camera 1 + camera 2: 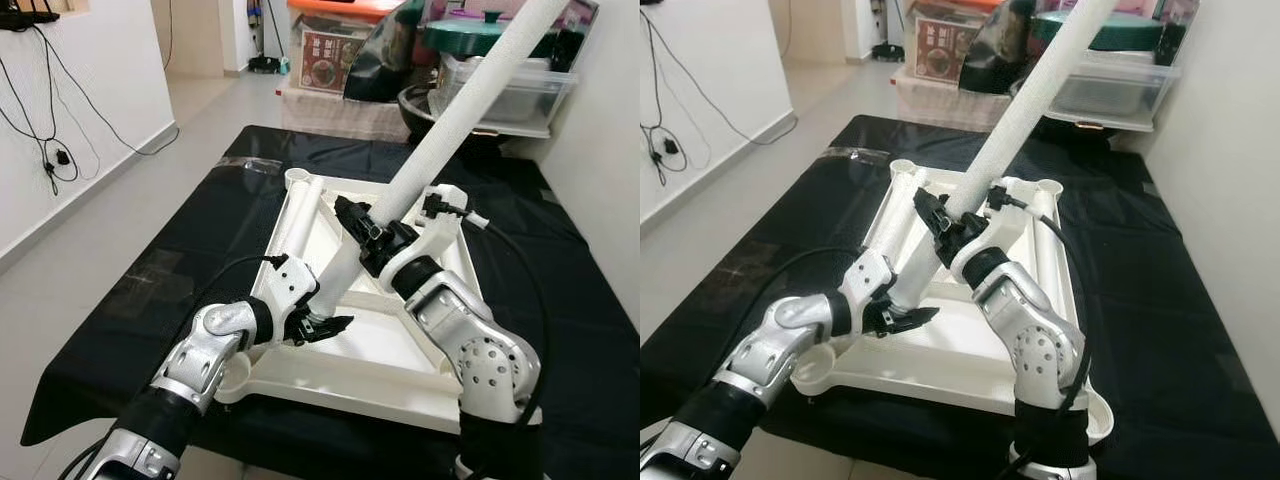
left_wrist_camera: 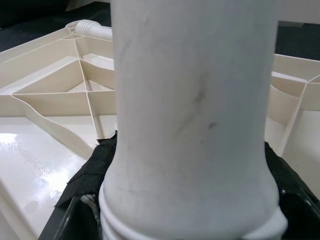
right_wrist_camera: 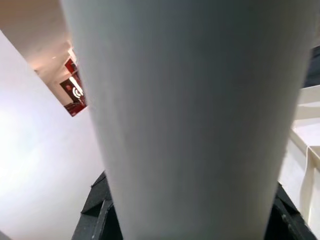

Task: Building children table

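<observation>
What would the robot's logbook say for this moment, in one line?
stage: fitting leg | right gripper: shut on raised table leg | left gripper: shut on that leg's lower end | upturned tabletop: on black cloth

Both arms wear rounded silver shells, the one at lower right dotted with small holes, joined by black segments to white wrist housings, each ending in a gripper of long black fingers, left gripper (image 1: 322, 327), right gripper (image 1: 362, 232), with thin black cables looping alongside.
</observation>
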Controlling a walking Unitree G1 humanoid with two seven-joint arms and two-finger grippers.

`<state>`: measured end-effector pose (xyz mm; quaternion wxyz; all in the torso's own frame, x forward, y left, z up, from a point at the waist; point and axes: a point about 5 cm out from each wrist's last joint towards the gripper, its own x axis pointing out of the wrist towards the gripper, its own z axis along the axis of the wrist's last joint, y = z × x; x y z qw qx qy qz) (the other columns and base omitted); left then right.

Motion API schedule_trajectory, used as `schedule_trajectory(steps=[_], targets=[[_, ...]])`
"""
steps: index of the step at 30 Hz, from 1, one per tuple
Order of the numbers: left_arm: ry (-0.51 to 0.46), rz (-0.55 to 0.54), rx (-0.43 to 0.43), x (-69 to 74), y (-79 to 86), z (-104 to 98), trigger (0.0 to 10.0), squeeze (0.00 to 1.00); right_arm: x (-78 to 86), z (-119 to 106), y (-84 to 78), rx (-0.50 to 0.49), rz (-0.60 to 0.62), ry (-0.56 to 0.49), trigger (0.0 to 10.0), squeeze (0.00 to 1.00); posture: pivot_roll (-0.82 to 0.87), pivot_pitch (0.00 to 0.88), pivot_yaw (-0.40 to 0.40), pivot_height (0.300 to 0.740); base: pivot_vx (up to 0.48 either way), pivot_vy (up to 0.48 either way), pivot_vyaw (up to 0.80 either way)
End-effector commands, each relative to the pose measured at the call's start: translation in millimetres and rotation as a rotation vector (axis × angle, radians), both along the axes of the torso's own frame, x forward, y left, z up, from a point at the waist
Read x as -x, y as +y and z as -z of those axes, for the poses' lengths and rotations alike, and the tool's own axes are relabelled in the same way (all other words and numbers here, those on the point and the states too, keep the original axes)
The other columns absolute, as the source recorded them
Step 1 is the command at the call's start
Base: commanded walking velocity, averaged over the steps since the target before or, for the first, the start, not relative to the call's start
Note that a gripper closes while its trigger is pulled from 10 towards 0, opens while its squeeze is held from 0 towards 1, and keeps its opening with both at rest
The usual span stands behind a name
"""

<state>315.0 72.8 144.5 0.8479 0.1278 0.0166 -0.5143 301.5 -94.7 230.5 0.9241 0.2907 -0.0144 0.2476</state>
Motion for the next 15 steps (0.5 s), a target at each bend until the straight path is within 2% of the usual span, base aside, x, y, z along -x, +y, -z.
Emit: schedule_trajectory(steps=[1,2,10,11,15], targets=[[-0.031,0.073,0.003,4.1,-17.8,-4.5,10.0,0.00,3.2,0.5,18.8,-0.011,-0.081,-0.005,1.6,0.00,0.10,0.000,-0.081,0.740,0.000,0.000,0.00],[-0.034,0.076,-0.003,4.8,-17.8,-3.2,10.0,0.00,2.2,1.4,17.4,-0.004,-0.064,-0.005,0.0,0.00,0.10,0.000,-0.082,0.740,0.000,0.000,0.00],[-0.058,0.048,-0.040,3.2,-14.3,0.6,10.0,0.00,2.8,1.1,16.1,-0.016,-0.050,-0.014,0.0,0.00,0.10,0.000,-0.084,0.740,0.000,0.000,0.00],[-0.076,0.028,-0.036,0.3,-13.2,-1.0,10.0,1.00,3.6,0.7,16.7,-0.019,-0.056,-0.018,0.0,0.00,0.11,0.000,-0.083,0.740,0.000,0.000,0.00],[-0.100,0.004,-0.012,-4.0,-11.6,-5.4,10.0,1.00,4.1,0.1,16.1,-0.021,-0.057,-0.024,0.0,0.00,0.11,0.000,-0.080,0.740,0.000,0.000,0.00]])
